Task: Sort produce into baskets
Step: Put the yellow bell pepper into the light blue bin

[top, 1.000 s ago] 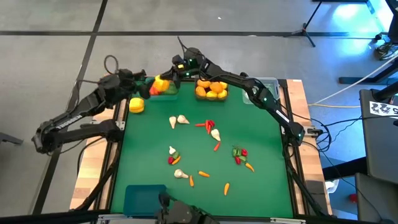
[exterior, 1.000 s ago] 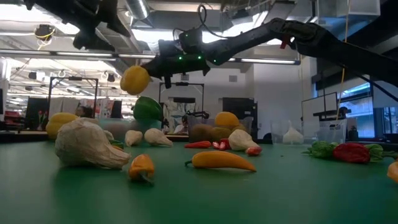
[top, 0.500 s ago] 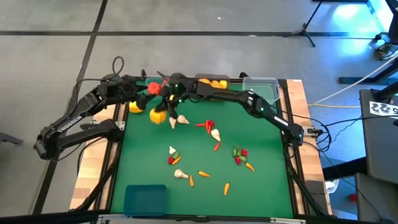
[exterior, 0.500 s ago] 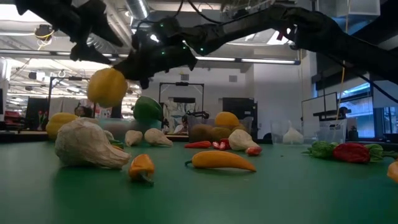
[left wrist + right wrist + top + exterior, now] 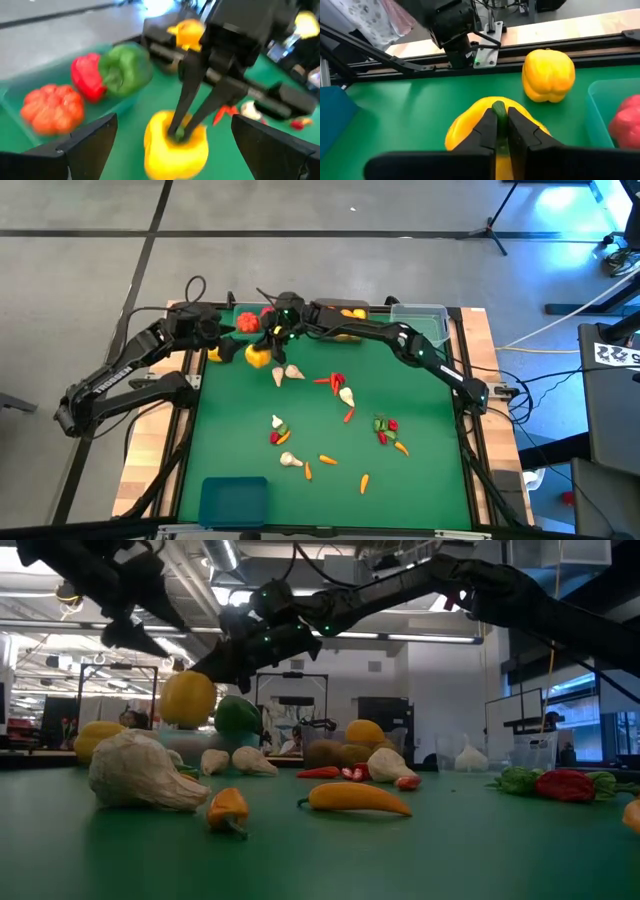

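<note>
My right gripper (image 5: pixel 502 131) is pinched only on the green stem of a yellow pepper (image 5: pixel 257 357) hanging just beside the teal basket (image 5: pixel 30 107), so it may swing loose near my spread-fingered left gripper (image 5: pixel 170 145).

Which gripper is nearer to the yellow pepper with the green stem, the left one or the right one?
Right. The right gripper is shut on the stem of the yellow pepper. The left gripper is open and faces it, not touching.
</note>
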`<state>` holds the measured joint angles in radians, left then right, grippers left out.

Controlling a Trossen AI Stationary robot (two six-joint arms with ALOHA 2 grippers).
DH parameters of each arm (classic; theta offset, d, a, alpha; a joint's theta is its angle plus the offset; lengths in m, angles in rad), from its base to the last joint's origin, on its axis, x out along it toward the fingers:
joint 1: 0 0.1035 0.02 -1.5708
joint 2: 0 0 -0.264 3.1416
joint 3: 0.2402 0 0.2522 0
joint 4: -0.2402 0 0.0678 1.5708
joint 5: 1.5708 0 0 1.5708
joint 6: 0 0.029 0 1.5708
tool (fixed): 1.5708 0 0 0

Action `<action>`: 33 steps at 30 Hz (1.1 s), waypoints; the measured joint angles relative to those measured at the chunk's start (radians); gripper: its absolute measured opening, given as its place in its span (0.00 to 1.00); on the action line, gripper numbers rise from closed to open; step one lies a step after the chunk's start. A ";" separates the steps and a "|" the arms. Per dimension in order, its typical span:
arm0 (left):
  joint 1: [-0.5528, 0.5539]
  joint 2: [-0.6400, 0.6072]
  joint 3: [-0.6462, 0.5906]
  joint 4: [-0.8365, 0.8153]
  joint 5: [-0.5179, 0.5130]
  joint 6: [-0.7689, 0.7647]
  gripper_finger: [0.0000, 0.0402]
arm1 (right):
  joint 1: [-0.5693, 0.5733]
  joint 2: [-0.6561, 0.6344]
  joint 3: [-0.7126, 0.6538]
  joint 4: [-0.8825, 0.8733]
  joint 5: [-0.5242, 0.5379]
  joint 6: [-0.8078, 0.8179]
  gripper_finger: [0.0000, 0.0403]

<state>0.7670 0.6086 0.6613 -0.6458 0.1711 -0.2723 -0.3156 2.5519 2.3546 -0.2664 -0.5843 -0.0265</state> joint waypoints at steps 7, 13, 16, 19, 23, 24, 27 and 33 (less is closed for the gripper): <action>0.000 -0.027 0.000 -0.079 -0.034 0.013 0.97 | -0.011 0.000 0.001 0.068 0.015 0.073 0.03; 0.000 -0.117 0.000 -0.178 -0.036 0.009 0.97 | -0.047 -0.026 0.002 0.107 -0.002 0.128 0.01; 0.000 -0.137 0.000 -0.240 -0.078 -0.034 0.97 | -0.054 -0.049 0.002 0.117 -0.003 0.130 0.02; 0.000 -0.137 0.000 -0.271 -0.111 -0.133 0.97 | -0.058 -0.065 0.002 0.141 -0.007 0.127 0.01; 0.000 -0.134 0.000 -0.279 -0.148 -0.404 0.97 | -0.058 -0.076 0.001 0.182 -0.026 0.150 0.01; 0.000 -0.134 0.000 -0.280 -0.157 -0.458 0.97 | -0.058 -0.079 0.001 0.197 -0.026 0.152 0.01; 0.000 -0.129 0.000 -0.269 -0.184 -0.487 0.97 | -0.058 -0.089 0.002 0.209 -0.028 0.176 0.01; -0.001 -0.122 0.000 -0.092 -0.176 -0.253 0.97 | -0.058 -0.094 0.002 0.209 -0.035 0.179 0.01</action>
<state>0.7661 0.4862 0.6613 -0.7379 -0.0045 -0.5256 -0.3738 2.4582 2.3562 -0.0571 -0.6190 0.1522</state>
